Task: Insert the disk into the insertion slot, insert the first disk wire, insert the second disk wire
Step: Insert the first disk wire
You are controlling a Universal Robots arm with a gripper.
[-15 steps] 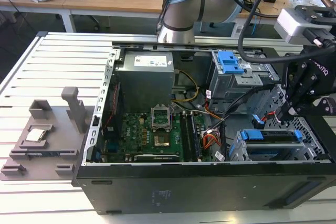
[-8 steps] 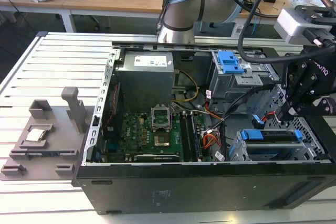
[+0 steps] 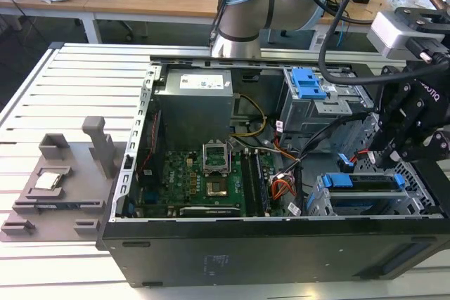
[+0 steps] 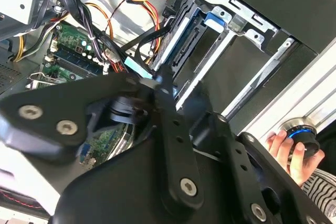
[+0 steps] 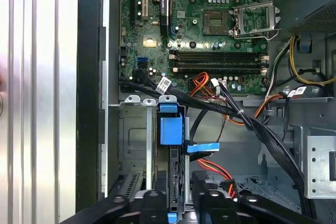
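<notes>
Gripper (image 5: 176, 207) low over the disk (image 5: 171, 129); whether it grips cannot be told. Disk sits on edge in the insertion slot (image 5: 135, 145), long axis pointing at the motherboard (image 5: 210, 24), blue carrier end that way. Second wrist view adds the disk's connector edge and a person's hand (image 4: 286, 150) on a knob (image 4: 302, 136) outside the case

Motherboard (image 5: 210, 24): green. Disk carrier bracket (image 5: 170, 129), just ahead of black gripper (image 5: 181, 205): blue. Wire bundle (image 5: 207, 85): red, orange, yellow. Drive cage (image 5: 134, 145): silver, possibly perforated.

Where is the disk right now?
The disk sits in the insertion slot at the exterior view's right, just below the tool.
</notes>
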